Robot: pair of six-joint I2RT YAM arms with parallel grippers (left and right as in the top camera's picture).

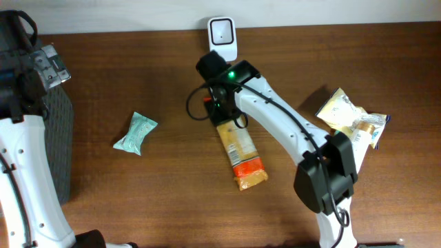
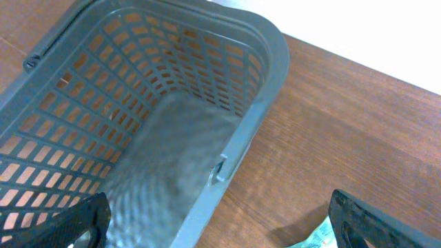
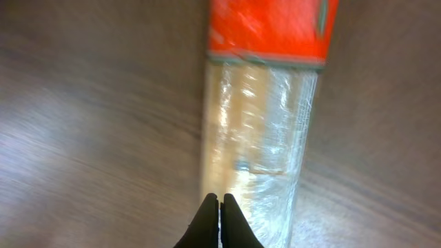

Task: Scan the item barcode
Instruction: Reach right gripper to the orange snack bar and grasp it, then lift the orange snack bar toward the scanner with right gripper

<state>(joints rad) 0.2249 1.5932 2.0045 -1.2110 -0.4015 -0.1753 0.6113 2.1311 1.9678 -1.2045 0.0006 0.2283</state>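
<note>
A long snack package (image 1: 241,155) with a clear wrapper and an orange end lies flat on the wooden table, angled from the centre toward the front. My right gripper (image 1: 219,114) sits over its far end. In the right wrist view the gripper (image 3: 220,198) is shut, its tips pressed together at the left edge of the package (image 3: 262,138); whether any wrapper is pinched does not show. A white barcode scanner (image 1: 222,33) stands at the back edge, just behind that gripper. My left gripper (image 2: 217,210) hangs open and empty above the basket's corner.
A grey mesh basket (image 1: 58,138) stands at the left, its rim (image 2: 262,83) below my left gripper. A teal packet (image 1: 136,133) lies to the right of the basket, also showing in the left wrist view (image 2: 313,238). Yellow snack bags (image 1: 348,114) lie at the right.
</note>
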